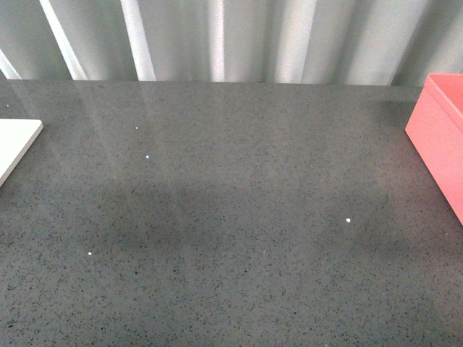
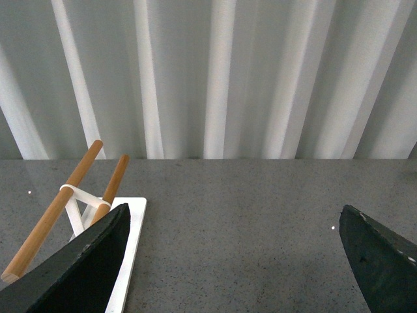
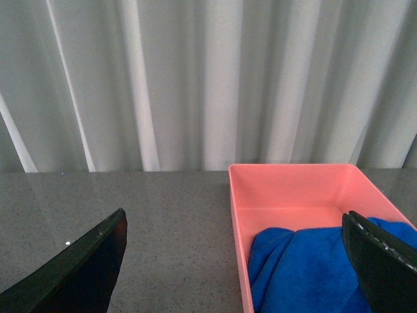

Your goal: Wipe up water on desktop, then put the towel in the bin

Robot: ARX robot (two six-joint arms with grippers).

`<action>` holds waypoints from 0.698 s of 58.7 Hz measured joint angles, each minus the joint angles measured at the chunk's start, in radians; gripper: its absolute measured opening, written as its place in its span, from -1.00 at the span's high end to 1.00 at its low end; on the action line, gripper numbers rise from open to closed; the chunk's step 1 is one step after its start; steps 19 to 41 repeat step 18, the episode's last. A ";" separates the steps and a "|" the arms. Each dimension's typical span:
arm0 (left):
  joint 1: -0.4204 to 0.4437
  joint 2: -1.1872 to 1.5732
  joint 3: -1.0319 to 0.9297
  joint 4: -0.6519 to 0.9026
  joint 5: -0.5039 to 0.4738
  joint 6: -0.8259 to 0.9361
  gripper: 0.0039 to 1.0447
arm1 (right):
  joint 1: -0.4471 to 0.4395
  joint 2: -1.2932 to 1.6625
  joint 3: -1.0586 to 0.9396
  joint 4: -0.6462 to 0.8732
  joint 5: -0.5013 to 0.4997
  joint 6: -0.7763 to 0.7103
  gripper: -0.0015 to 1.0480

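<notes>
White board: lay flat on the table, far to the left of the bin in the front view, cut by the picture's edge.
Wooden rack: in the left wrist view, two tan rods joined by white connectors stood tilted on the white board, well apart from the bin, which that view did not show.
Left hand: fingers spread wide apart, nothing between them; only bare table showed in the gap.
Table: dark grey, glossy and speckled, with a few small bright specks scattered to the left of the bin; whether they were water drops could not be told.
Curtain: pale pleated folds hung behind the table's far edge, behind the bin as well.
Right hand: fingers spread wide, gripping nothing; it hung in front of the bin, one finger overlapping the bin's near corner in the right wrist view.
Bin: salmon-pink, standing on the table at the far right of the front view.
Towel: bright blue, bunched up inside the bin at its near end; the bin's far end stayed bare pink.
</notes>
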 joint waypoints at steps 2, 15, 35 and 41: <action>0.000 0.000 0.000 0.000 0.000 0.000 -0.87 | 0.000 0.000 0.000 0.000 0.000 0.000 -0.86; 0.000 0.000 0.000 0.000 0.000 0.000 -0.87 | 0.000 0.000 0.000 0.000 0.000 0.000 -0.86; 0.000 0.000 0.000 0.000 0.000 0.000 -0.87 | 0.000 0.000 0.000 0.000 0.000 0.000 -0.86; 0.000 0.000 0.000 0.000 0.000 0.000 -0.87 | 0.000 0.000 0.000 0.000 0.000 0.000 -0.86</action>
